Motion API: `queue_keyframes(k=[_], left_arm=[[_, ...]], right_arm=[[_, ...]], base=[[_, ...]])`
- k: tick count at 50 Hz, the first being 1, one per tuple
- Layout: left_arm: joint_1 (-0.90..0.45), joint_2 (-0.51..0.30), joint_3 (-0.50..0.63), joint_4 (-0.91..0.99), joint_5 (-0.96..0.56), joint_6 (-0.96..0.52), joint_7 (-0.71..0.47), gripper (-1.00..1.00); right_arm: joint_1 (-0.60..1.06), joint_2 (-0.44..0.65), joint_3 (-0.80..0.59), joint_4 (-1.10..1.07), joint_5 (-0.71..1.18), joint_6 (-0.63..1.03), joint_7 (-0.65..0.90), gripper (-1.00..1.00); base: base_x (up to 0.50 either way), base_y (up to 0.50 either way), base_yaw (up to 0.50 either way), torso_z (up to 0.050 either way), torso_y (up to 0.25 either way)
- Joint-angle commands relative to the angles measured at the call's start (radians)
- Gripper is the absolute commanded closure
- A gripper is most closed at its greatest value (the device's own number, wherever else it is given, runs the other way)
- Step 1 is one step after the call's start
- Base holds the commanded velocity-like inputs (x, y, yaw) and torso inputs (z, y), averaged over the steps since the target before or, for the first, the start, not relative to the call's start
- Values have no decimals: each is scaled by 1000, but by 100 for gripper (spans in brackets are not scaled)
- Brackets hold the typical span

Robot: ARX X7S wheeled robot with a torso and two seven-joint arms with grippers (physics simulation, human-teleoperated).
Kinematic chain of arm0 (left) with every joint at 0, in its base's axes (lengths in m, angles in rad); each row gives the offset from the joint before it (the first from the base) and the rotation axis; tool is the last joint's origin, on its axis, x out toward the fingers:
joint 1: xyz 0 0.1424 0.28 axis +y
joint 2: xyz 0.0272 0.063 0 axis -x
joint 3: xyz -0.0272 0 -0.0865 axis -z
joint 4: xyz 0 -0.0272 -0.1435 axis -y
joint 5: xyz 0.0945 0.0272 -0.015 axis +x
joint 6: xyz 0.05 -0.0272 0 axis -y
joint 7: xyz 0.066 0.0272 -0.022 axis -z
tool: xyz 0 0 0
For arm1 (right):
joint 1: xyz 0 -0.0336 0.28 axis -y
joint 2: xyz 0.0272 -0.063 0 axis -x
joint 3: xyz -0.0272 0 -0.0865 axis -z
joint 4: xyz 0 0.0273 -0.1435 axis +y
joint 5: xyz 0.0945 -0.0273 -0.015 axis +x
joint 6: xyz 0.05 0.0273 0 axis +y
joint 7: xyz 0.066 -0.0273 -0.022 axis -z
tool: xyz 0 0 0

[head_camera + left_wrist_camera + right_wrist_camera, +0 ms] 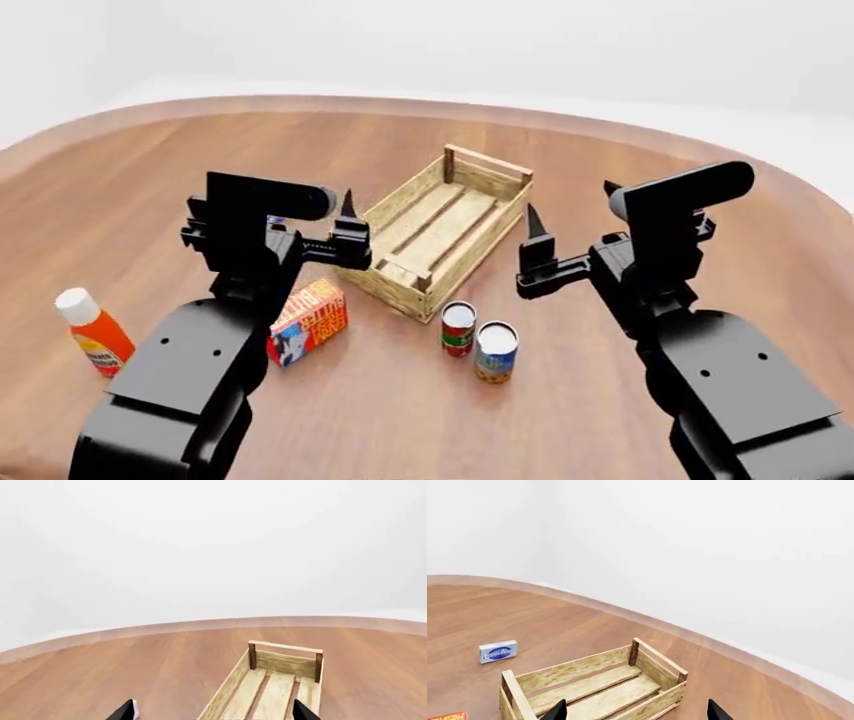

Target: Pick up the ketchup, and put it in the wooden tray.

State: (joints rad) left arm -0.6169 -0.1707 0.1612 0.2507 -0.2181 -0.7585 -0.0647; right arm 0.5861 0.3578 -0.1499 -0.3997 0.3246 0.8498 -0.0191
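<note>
The ketchup [91, 330], an orange-red bottle with a white cap, stands upright at the table's near left, beside my left arm and well away from both grippers. The wooden tray [441, 232] lies empty at the middle of the table. Its slats also show in the left wrist view [273, 680] and the right wrist view [594, 680]. My left gripper [314, 218] hovers open just left of the tray, with nothing between its fingers [213, 712]. My right gripper [571, 203] hovers open just right of the tray, also empty [636, 711]. The ketchup shows in neither wrist view.
A red-orange butter box [307, 320] lies between the ketchup and the tray's near corner. Two small cans [458, 328] [495, 351] stand just in front of the tray. A small blue packet [498, 651] lies left of the tray. The round wooden table's edge [400, 103] curves behind.
</note>
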Motion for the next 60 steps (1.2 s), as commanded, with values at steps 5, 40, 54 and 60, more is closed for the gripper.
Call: queue_keyframes(k=[5, 40, 54, 60], left_arm=[[-18, -2, -1, -13, 3, 3, -26, -100], [-89, 3, 2, -97, 1, 5, -69, -100], [-81, -6, -3, -90, -9, 14, -77, -100], [-67, -18, -10, -71, -24, -1, -71, -100]], right_arm=[[14, 9, -2, 0, 10, 8, -5, -100], [55, 15, -19, -18, 6, 89, 38, -100], [44, 18, -18, -19, 7, 73, 43, -100], [39, 18, -16, -12, 6, 60, 44, -100]], base=[[0, 0, 500, 0, 0], [222, 58, 129, 0, 0], [415, 109, 0, 0, 1], [0, 0, 0, 0, 0]])
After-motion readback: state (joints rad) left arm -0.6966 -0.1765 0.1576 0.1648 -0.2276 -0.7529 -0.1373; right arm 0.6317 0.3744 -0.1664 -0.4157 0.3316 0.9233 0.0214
